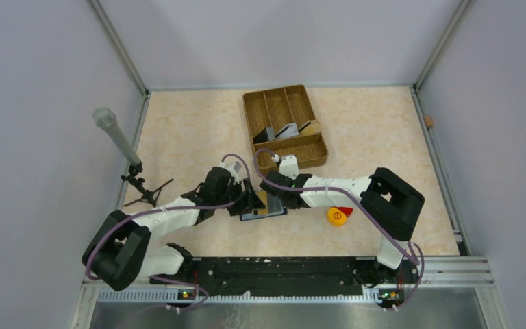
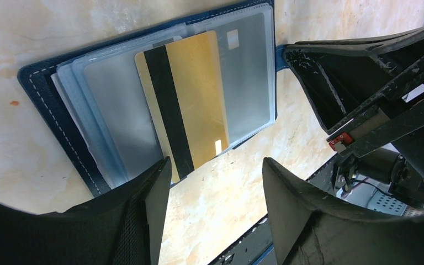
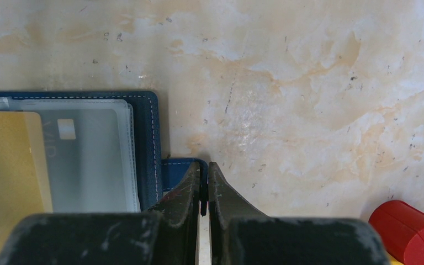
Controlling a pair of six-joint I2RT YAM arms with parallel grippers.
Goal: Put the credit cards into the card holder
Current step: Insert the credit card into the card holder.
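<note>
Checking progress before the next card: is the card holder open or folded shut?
Open: the card holder lies spread flat, its clear sleeves facing up, with a gold card lying across them.

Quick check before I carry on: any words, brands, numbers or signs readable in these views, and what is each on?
No words or numbers can be read with certainty.
Yellow round piece: a red circle-with-bar sign, no letters.
Silver card in the card holder: faint letters beside its chip, too blurred to read.
Gold card: a dark stripe only, no legible print.
</note>
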